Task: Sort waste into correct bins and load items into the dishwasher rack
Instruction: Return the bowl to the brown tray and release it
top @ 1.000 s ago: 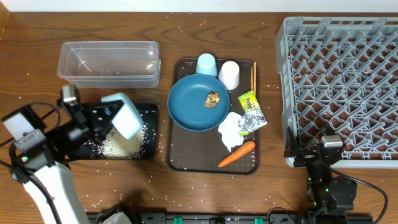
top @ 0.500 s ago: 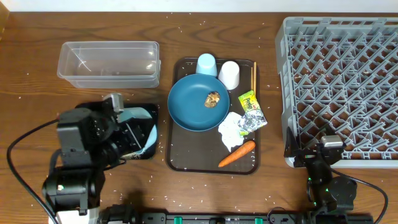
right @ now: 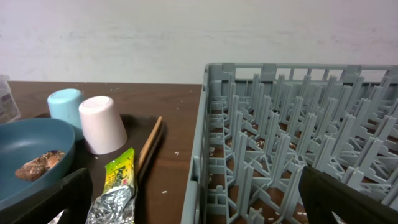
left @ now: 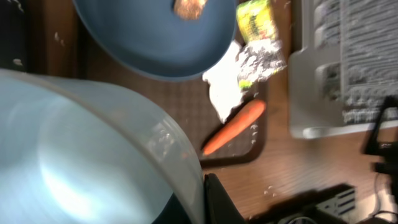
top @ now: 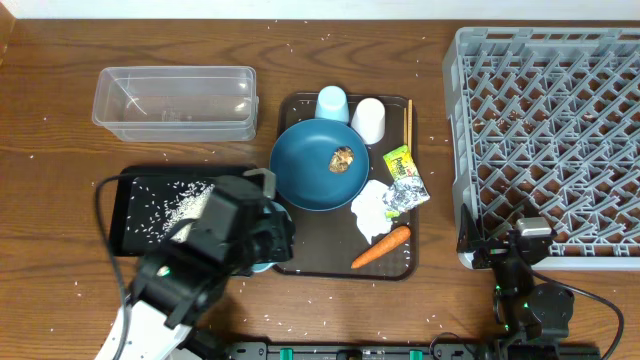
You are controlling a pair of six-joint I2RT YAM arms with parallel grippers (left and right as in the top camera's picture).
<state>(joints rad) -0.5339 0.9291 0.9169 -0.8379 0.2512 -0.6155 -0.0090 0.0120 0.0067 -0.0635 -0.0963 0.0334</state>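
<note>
The left arm has swung over! A second ago it held the pale-blue bowl (left: 93, 149) tipped over the black tray (top: 125, 215) at the left of the overhead view. Now it sits low and centre-left, over the line where that tray meets the brown serving tray (top: 300, 255).

The left gripper (left: 205, 199) keeps its tight pinch on the bowl's rim. The bowl fills the lower left of the left wrist view, with one dark finger (left: 216, 200) pressed against its edge. From overhead, only a pale sliver of it peeks out under the arm.

The arm still covers the right part of the black tray, and white rice grains (top: 180, 205) lie heaped and scattered across it.

The clear tub (top: 175, 100) sits at upper left, unmoved.

Nothing has changed on the serving tray:
- The dark-blue plate (top: 315, 170) carries the brown food lump (top: 343, 158).
- The pale-blue cup (top: 332, 103) and the white cup (top: 368, 120) stand upside down just above the plate.
- The chopsticks (top: 408, 120) lie along the tray's right rim.
- The snack wrappers (top: 404, 178), the tissue (top: 370, 210) and the carrot (top: 380, 248) are bunched at lower right.

The grey rack (top: 550, 130) fills the right side.

At bottom right the right gripper (right: 193, 186) hasn't budged. Its jaws are spread wide and hold nothing, right at the rack's near corner.
</note>
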